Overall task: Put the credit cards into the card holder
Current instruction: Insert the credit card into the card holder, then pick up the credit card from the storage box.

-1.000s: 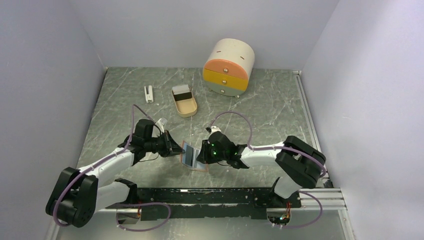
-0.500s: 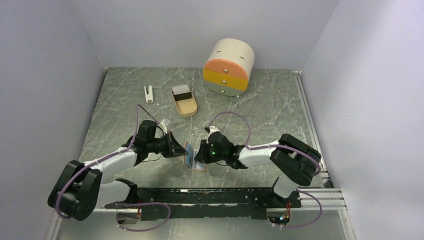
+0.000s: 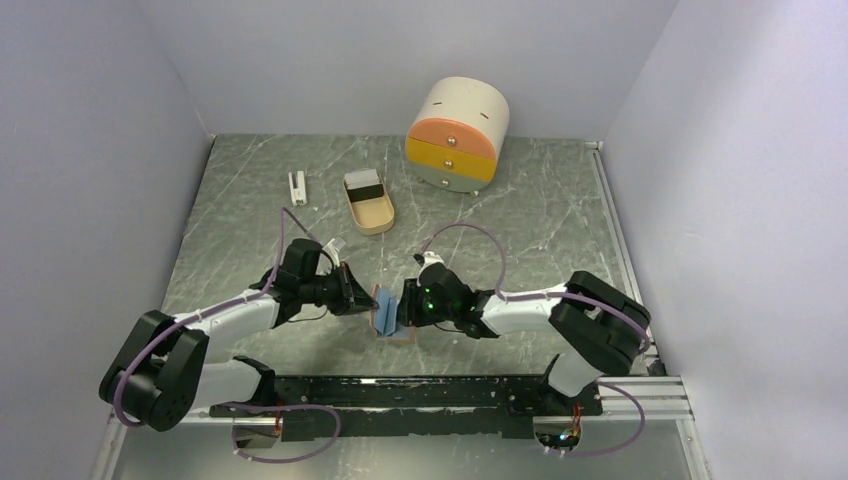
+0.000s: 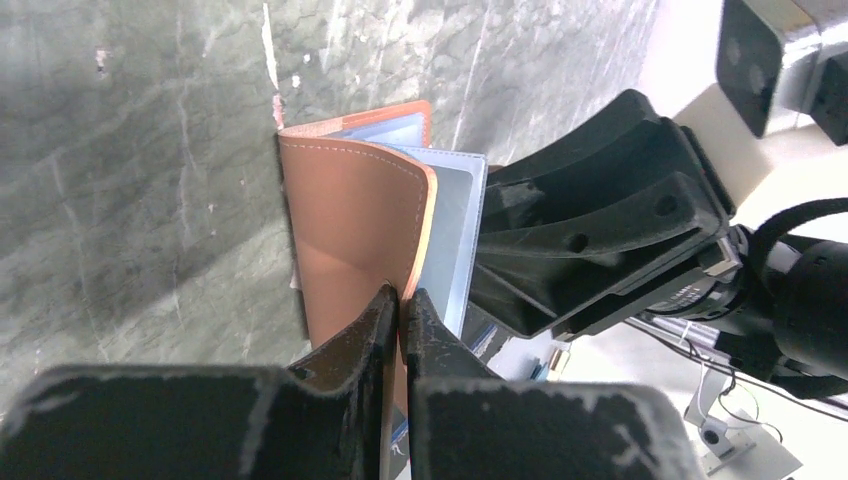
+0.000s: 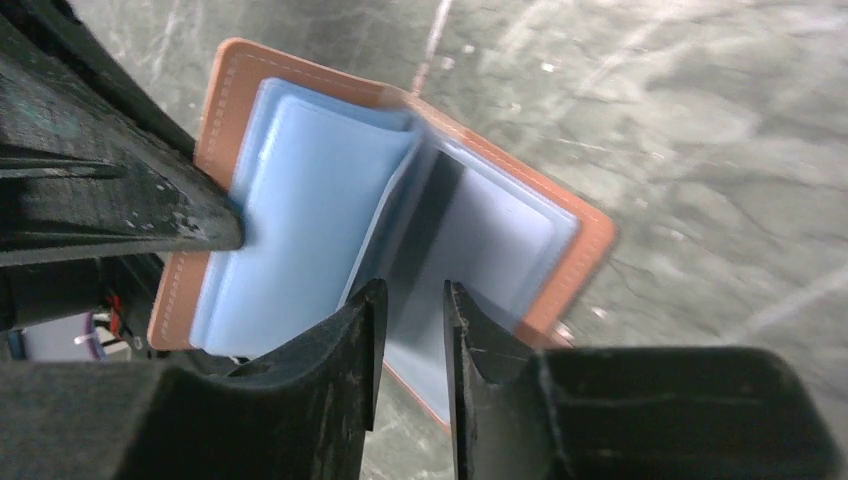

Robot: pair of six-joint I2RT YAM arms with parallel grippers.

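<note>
Jaws of our left gripper (image 4: 401,300) pinch the salmon cover of the card holder (image 4: 350,215), propping it open on the counter (image 3: 520,230) between both arms. At a clear inner pocket, the right gripper (image 5: 408,300) shows jaws slightly apart; we cannot tell whether they grip anything. We judge the pocket is being opened, and next a card must slide in squarely.

Enclosed left, far and right by plain pale lavender walls (image 3: 330,60). Dark grey marbled counter (image 3: 540,240) with white veins, evenly lit; black metal rail (image 3: 420,392) along near edge.
</note>
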